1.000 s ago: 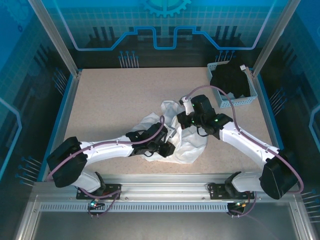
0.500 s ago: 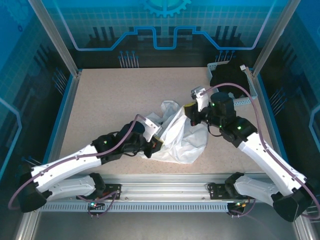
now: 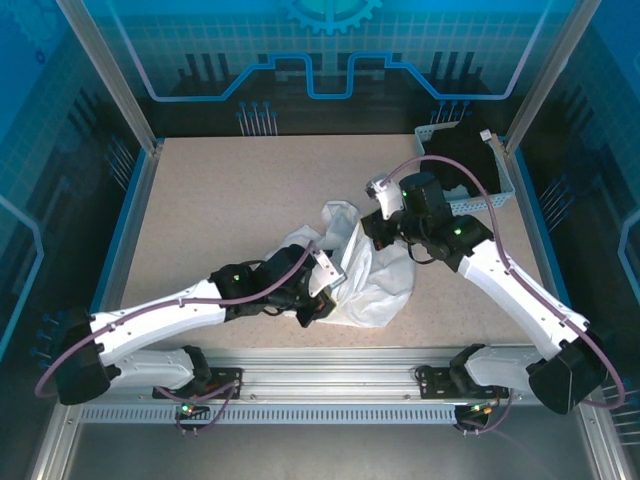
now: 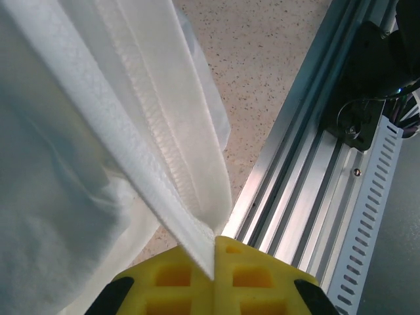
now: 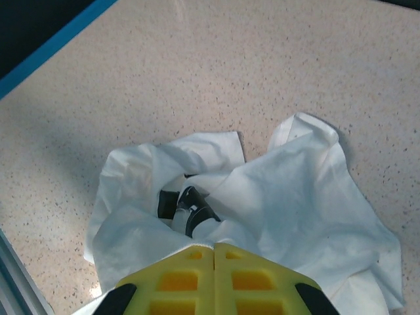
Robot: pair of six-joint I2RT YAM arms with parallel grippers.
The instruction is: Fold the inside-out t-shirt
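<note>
A: T-shirt [image 3: 378, 285], location?
B: Crumpled heap, mid tabletop [image 3: 230, 200], toward the near edge.
A: End effectors?
B: Left end effector [image 4: 214, 248] pinches its stitched edge. Right end effector [image 5: 214, 251] pads pressed together, nipping fabric at the heap's far side.

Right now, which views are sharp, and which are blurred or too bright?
Left wrist: the t-shirt is washed-out and soft at left, its hem sharp. Right wrist: evenly lit, sharp, the right fingers slightly soft. Top external: sharp, blue-tinted walls.
</note>
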